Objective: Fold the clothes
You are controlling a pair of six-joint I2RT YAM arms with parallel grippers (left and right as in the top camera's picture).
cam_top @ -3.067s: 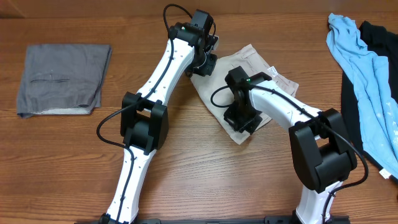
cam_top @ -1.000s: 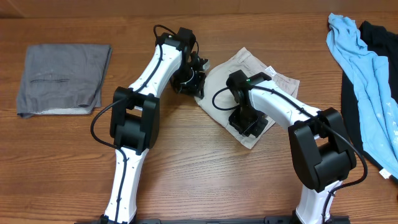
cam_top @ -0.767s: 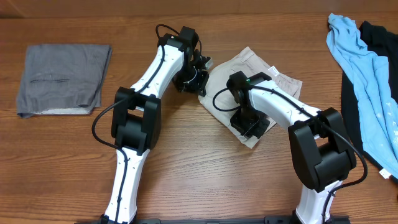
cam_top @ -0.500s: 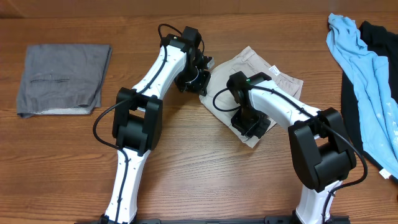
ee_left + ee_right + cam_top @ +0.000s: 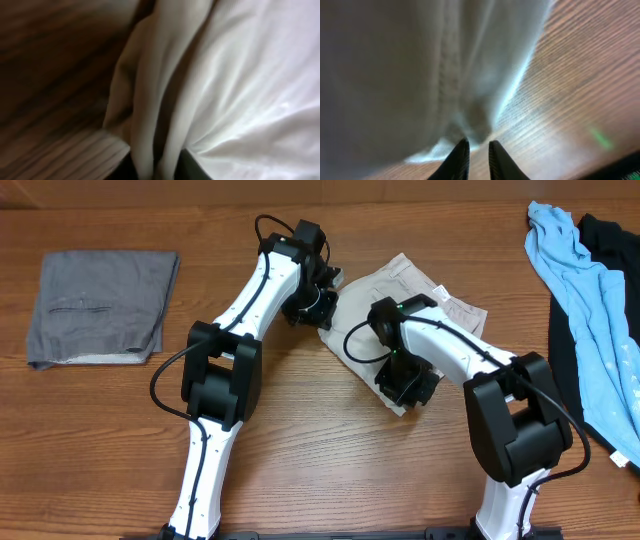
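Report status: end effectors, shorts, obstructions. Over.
Left end effector: astride shorts' edge fold, grip unclear. Right end effector: at shorts' near corner, grip unclear. Shorts bunched, fold unfinished. Nothing in the way.

Overhead, your left end effector [image 5: 320, 307] and right end effector [image 5: 405, 388] hid their own fingertips; both wrist views of the clothes [image 5: 240, 90] were blurred.

no legible text, label or number anywhere

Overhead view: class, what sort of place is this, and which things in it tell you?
Likely a robot lab bench for laundry-folding practice: a left arm and right arm at a wooden table, cream shorts between them, a folded grey garment, and unfolded blue clothing alongside.
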